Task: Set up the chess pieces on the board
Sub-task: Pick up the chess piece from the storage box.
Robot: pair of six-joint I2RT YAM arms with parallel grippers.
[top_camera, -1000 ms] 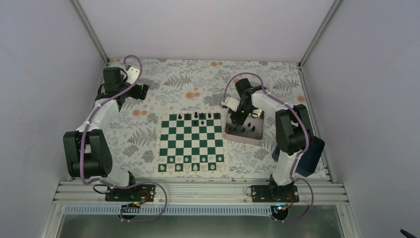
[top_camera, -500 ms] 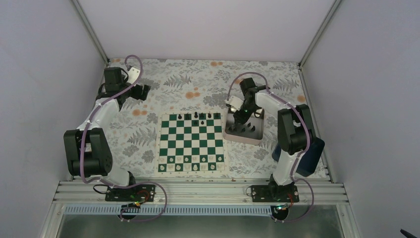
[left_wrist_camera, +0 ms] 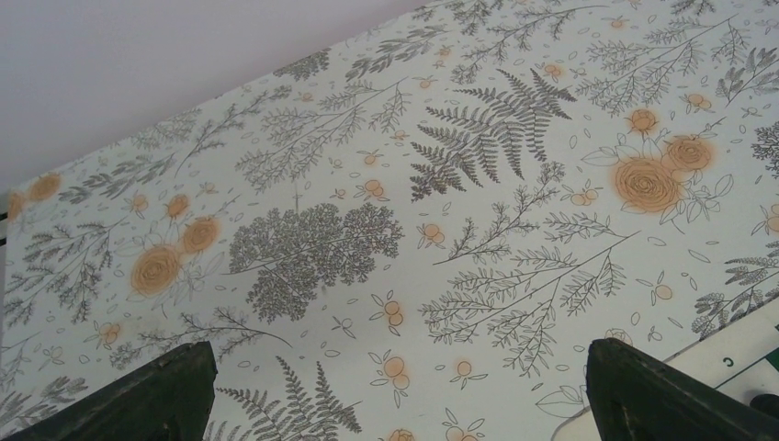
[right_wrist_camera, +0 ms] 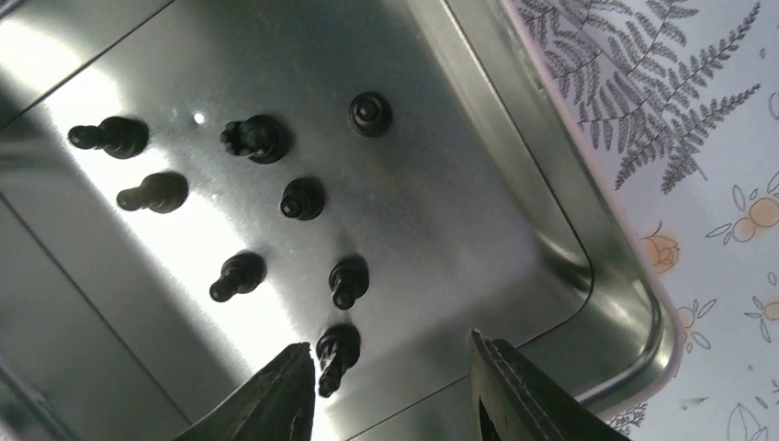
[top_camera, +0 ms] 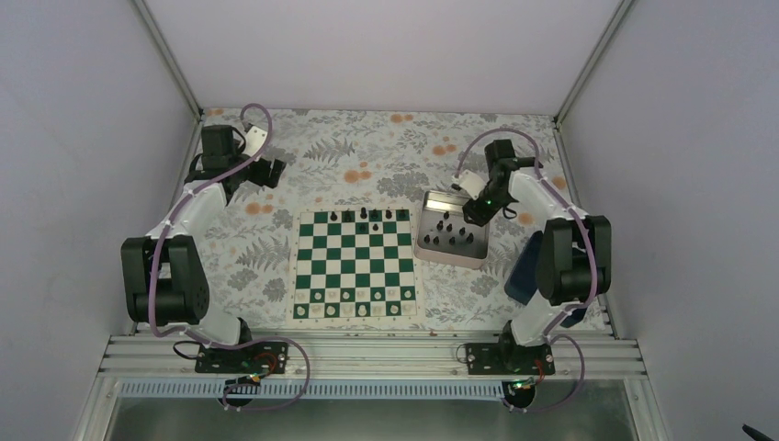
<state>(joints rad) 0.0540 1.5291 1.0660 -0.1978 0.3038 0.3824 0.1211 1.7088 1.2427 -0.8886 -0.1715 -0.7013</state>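
The green and white board (top_camera: pixel 356 265) lies at the table's middle. Several black chess pieces (top_camera: pixel 367 215) stand on its far row. More black pieces (top_camera: pixel 450 234) stand in the silvery tray (top_camera: pixel 432 250) right of the board. In the right wrist view several of them (right_wrist_camera: pixel 303 197) stand on the tray floor (right_wrist_camera: pixel 441 184). My right gripper (right_wrist_camera: pixel 390 354) is open above the tray's far right part (top_camera: pixel 478 213), one piece (right_wrist_camera: pixel 336 354) just beside its left finger. My left gripper (left_wrist_camera: pixel 404 367) is open and empty over bare cloth at the far left (top_camera: pixel 266 171).
Small white pieces (top_camera: pixel 354 310) stand on the board's near row. A dark blue box (top_camera: pixel 520 271) lies right of the tray, partly behind the right arm. The board's corner (left_wrist_camera: pixel 735 354) shows low right in the left wrist view. Grey walls enclose the floral-clothed table.
My right gripper has moved right and back, from over the tray's left side to its far right part. The left gripper has shifted slightly right.
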